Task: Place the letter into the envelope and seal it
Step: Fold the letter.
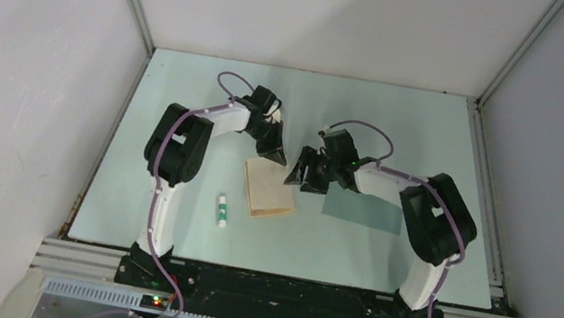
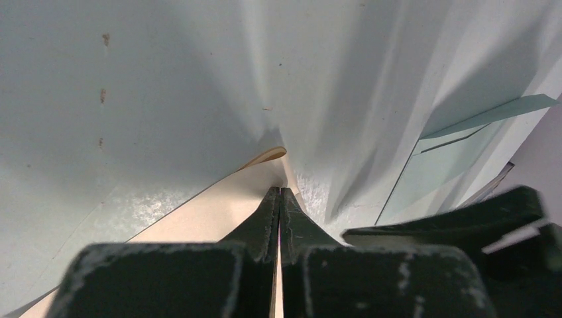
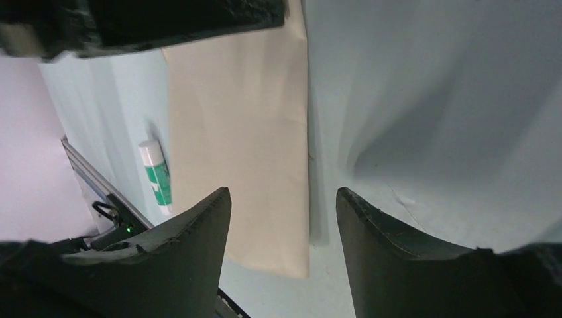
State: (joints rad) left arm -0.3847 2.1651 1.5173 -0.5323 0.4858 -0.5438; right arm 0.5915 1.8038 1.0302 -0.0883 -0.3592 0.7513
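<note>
Spanning the work area, the table carries the envelope, which lies flat just outboard of the right gripper and partly under that arm. The letter lies between the two grippers. The left gripper is clamped on its far edge, which curls up off the surface, and the right gripper's fingers stand apart and empty over its other side. A small white-and-green stick lies apart, on the base side of the left gripper.
</note>
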